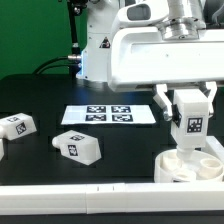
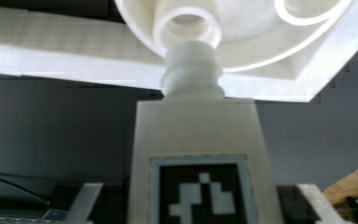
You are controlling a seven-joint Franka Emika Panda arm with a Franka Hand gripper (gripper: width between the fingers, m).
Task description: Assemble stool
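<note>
Gripper (image 1: 191, 110) clenched on upright leg (image 1: 192, 126), long axis vertical, its peg (image 2: 190, 62) apparently just entering socket (image 2: 188, 22) of seat (image 1: 178, 162) directly below.

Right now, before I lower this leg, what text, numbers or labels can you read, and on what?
No words, numbers or brands are readable in either view.
The marker board: four black-and-white square tags, patterns only.
The leg in the gripper: two tags, patterns only.
Two loose legs: two tags each, patterns only.
</note>
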